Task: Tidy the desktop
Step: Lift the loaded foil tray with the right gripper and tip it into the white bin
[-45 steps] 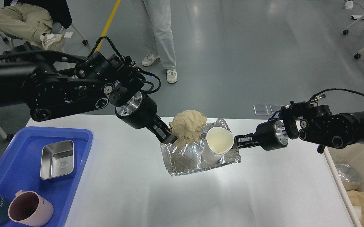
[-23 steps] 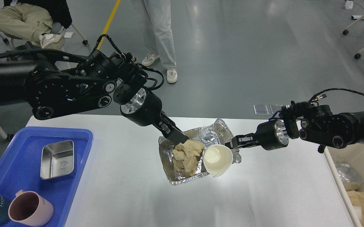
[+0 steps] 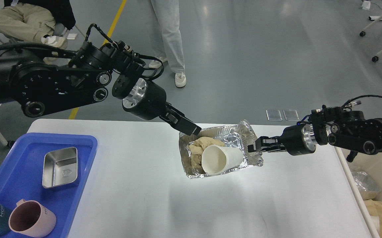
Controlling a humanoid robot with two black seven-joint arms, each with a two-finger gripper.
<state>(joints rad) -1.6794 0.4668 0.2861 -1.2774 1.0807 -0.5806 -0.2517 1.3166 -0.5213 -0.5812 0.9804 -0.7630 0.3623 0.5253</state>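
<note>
Head view: the desktop (image 3: 144, 198) fills the lower frame; at centre a foil tray (image 3: 240, 138) holds crumpled brown paper (image 3: 199, 148) and a tipped white paper cup (image 3: 219, 159). My right gripper (image 3: 256, 148) pinches the foil's right rim; my left gripper (image 3: 191, 128), empty, hovers at its upper-left edge, though I cannot tell whether its fingers are parted. To carry the tray well, I judge I should keep it level so the cup stays in.

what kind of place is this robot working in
Probably a robotics lab or test hall: a glossy grey floor with a yellow line, onlookers' legs, and rolling chair bases around the desktop.
</note>
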